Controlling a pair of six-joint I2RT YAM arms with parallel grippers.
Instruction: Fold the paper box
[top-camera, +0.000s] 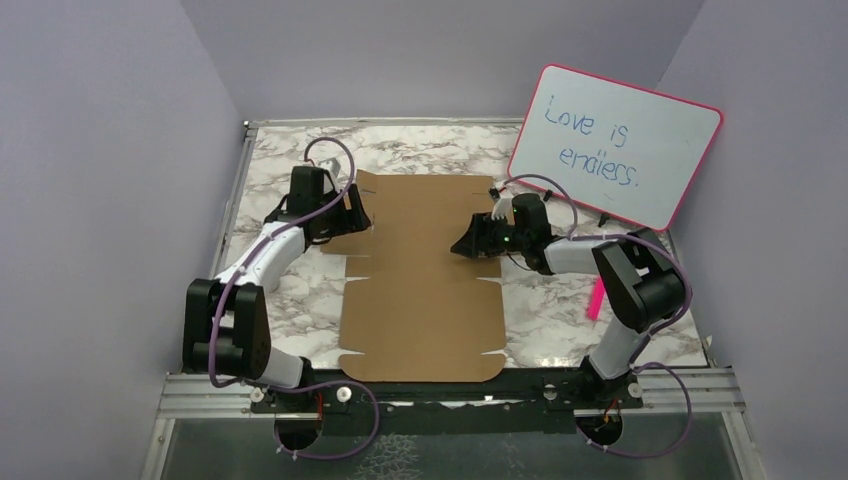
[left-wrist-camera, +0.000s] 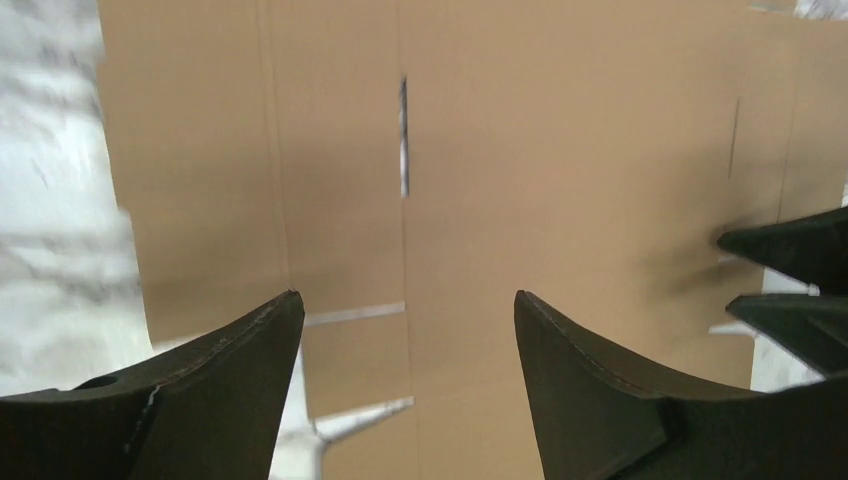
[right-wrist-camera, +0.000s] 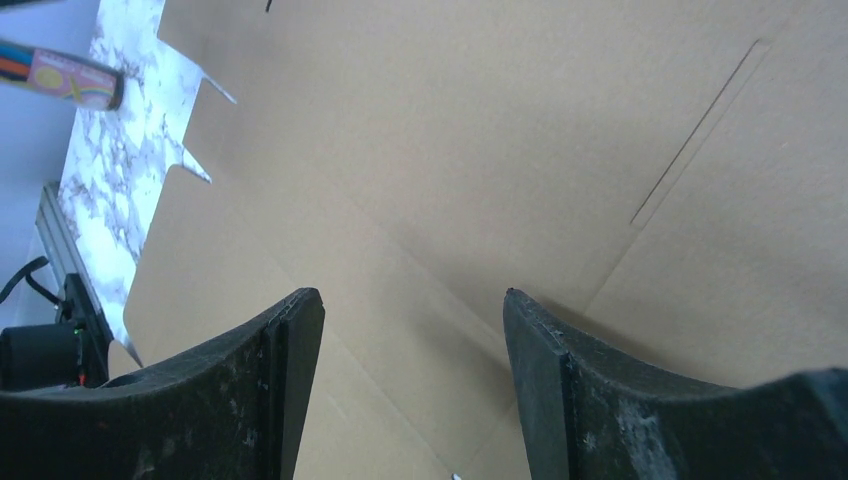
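Brown cardboard, the paper box (top-camera: 420, 290) lay as a flat, unfolded sheet in the middle of the marble table (top-camera: 560, 320), running from the near edge toward the far wall. Its far left corner was covered by the left gripper (top-camera: 348, 215), and part of its far right edge by the right gripper (top-camera: 465, 244), so the outline there could not be followed from above. Both wrist views cut off parts of the sheet, showing only some outer edges, creases, thin slits and a few notched flap edges. The marble in the left wrist view was blurred.

The left gripper hung over the sheet's far left part with its jaws spread wide and nothing between them but bare cardboard below. The right gripper stood the same way over the far right part, jaws apart and holding nothing, pointing toward the left arm. Its dark fingers (left-wrist-camera: 790, 250) showed at the right edge of the left wrist view. The left gripper's tips were clear of the cardboard; whether the right gripper's tips touched it could not be told.

A pink pen (top-camera: 595, 298) lay on the table to the right of the sheet, apart from it. A pink-rimmed whiteboard (top-camera: 615, 145) leaned at the far right corner.
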